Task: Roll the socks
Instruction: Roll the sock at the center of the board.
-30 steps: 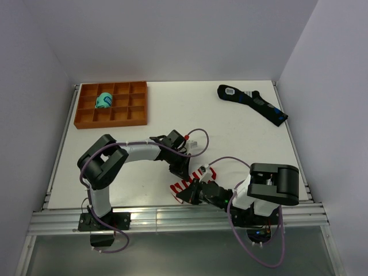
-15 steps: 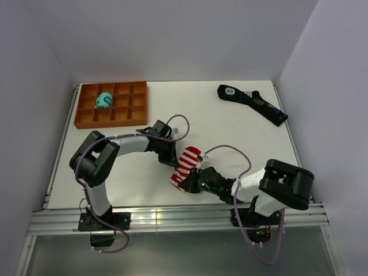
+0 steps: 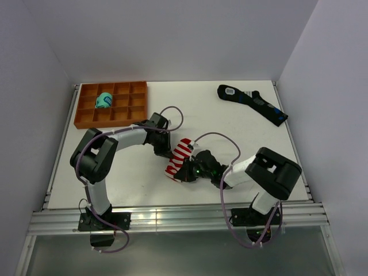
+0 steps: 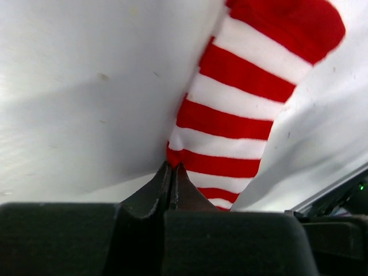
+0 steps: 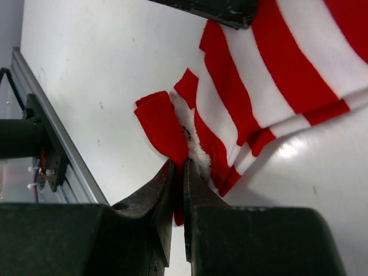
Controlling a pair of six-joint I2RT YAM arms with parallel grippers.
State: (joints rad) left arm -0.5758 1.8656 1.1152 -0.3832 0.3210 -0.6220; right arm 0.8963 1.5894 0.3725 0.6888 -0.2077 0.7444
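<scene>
The red-and-white striped socks (image 3: 178, 156) lie on the white table just in front of centre, running slantwise. My left gripper (image 3: 168, 153) is at their left edge. In the left wrist view its jaws are shut, pinching the edge of a red stripe of the socks (image 4: 241, 103) at the left gripper's tips (image 4: 172, 167). My right gripper (image 3: 187, 171) is at the near end. In the right wrist view the right gripper (image 5: 183, 168) is shut on the red cuff of the socks (image 5: 230, 109), with white inner fabric showing beside the tips.
An orange compartment tray (image 3: 112, 86) stands at the back left with a teal sock bundle (image 3: 104, 100) in one cell. A long black sock with blue patches (image 3: 253, 102) lies at the back right. The metal rail (image 3: 172, 215) runs along the table's near edge.
The left gripper has closed on the socks' edge. Both grippers and the socks have shifted away from the near edge, and the socks now lie stretched slantwise.
</scene>
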